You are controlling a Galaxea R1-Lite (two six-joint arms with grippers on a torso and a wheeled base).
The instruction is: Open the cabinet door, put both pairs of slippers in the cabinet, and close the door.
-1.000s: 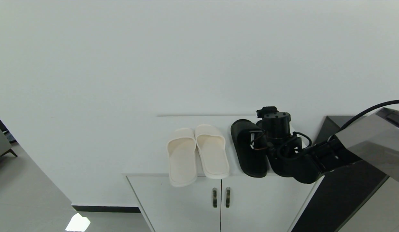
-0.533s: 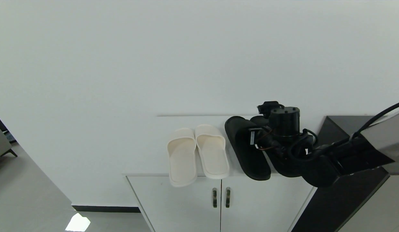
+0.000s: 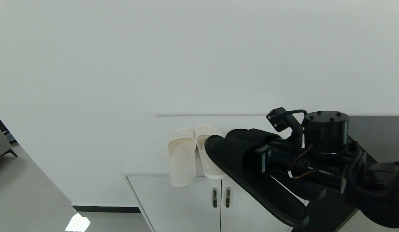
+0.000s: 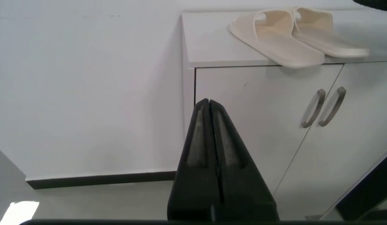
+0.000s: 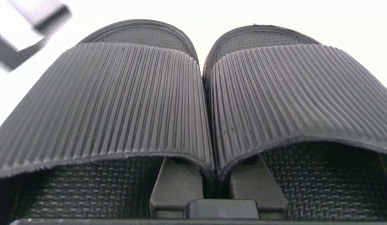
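Note:
My right gripper (image 3: 263, 158) is shut on the pair of black slippers (image 3: 242, 158), held in the air in front of the cabinet's right side. In the right wrist view its fingers (image 5: 174, 187) pinch the inner strap edges of both black slippers (image 5: 137, 106) together. The white slippers (image 3: 196, 151) lie side by side on the cabinet top (image 3: 186, 120), heels over the front edge. Both cabinet doors (image 3: 186, 203) are closed, with two handles (image 3: 214, 197) at the centre. My left gripper (image 4: 209, 105) is shut and empty, low, facing the cabinet's left door (image 4: 256, 125) below the white slippers (image 4: 293, 34).
A plain white wall rises behind the cabinet. A dark surface (image 3: 379, 129) adjoins the cabinet on the right. Grey floor (image 3: 25, 199) lies open to the left.
My right arm has lifted the black slippers off the cabinet top and drawn them toward the camera and to the right. The white slippers have stayed put.

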